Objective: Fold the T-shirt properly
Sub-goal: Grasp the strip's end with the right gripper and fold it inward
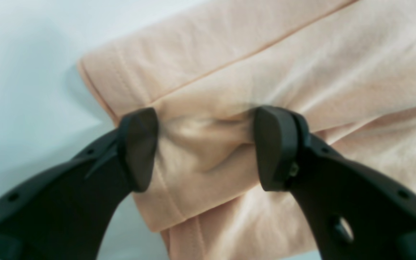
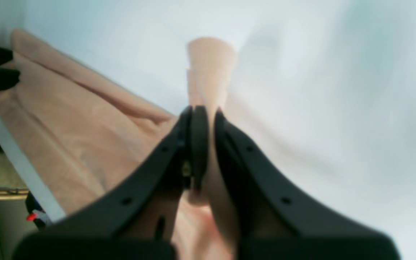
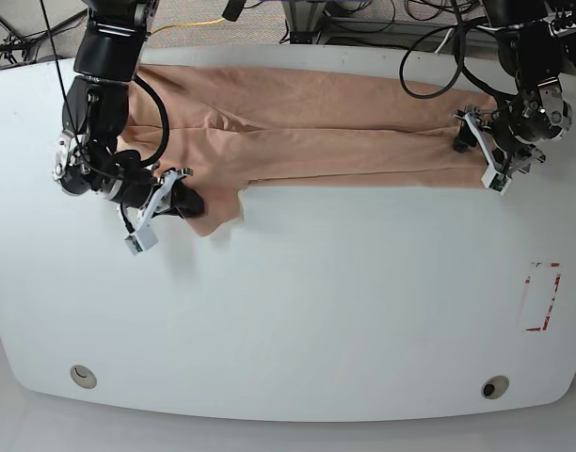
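Stretching across the far half of the white tabletop (image 3: 288, 311), the T-shirt (image 3: 297, 132) lies folded into a long peach band, and only the base view takes in its whole length. That view also shows a red-marked rectangle (image 3: 540, 297) on the tabletop, well clear of the T-shirt on the side of the left arm.

The left wrist view shows what the base view cannot: the left gripper (image 1: 206, 148) has its jaws spread wide, one on each side of a bunched ridge of cloth at the T-shirt's folded end, both pads pressing into the fabric without being closed on it. The right wrist view shows the right gripper (image 2: 206, 119) with its jaws clenched on a thin flap of the T-shirt, which sticks out beyond the tips.

The right wrist view is soft and blurred, so seams and layers are hard to count there. No print shows on the cloth. In the base view the right gripper's tips are buried in the cloth at the T-shirt's other end.

The right arm reaches down from the far edge and bends in toward the T-shirt's near corner; the left arm hangs over the opposite end, wrist tilted toward the cloth.
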`<action>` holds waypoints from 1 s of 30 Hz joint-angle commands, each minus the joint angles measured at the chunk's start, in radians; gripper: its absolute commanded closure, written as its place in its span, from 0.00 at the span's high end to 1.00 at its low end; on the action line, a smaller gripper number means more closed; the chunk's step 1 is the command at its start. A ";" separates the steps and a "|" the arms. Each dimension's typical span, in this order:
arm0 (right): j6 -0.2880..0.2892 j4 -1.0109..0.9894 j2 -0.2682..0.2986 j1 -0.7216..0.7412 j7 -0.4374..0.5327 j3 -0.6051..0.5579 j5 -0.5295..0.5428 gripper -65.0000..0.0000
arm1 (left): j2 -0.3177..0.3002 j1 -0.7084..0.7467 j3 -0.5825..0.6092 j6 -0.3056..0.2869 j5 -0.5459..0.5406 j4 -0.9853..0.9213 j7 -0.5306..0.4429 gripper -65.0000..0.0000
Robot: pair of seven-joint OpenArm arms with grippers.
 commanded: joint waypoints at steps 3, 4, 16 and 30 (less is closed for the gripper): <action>0.006 0.106 0.015 -0.054 -0.003 0.011 0.091 0.03 | -0.010 -0.003 0.000 -0.001 0.025 0.000 0.030 0.60; 0.006 0.116 0.015 -0.073 -0.003 0.011 0.104 0.03 | -0.012 -0.003 0.000 -0.001 0.025 0.000 0.030 0.60; 0.006 0.320 0.027 -0.320 -0.003 0.140 0.206 0.04 | -0.013 -0.001 0.001 -0.001 0.031 -0.007 0.030 0.60; 0.006 0.302 0.025 -0.369 -0.003 0.342 0.176 0.48 | -0.024 -0.001 0.000 -0.001 0.109 -0.027 0.030 0.60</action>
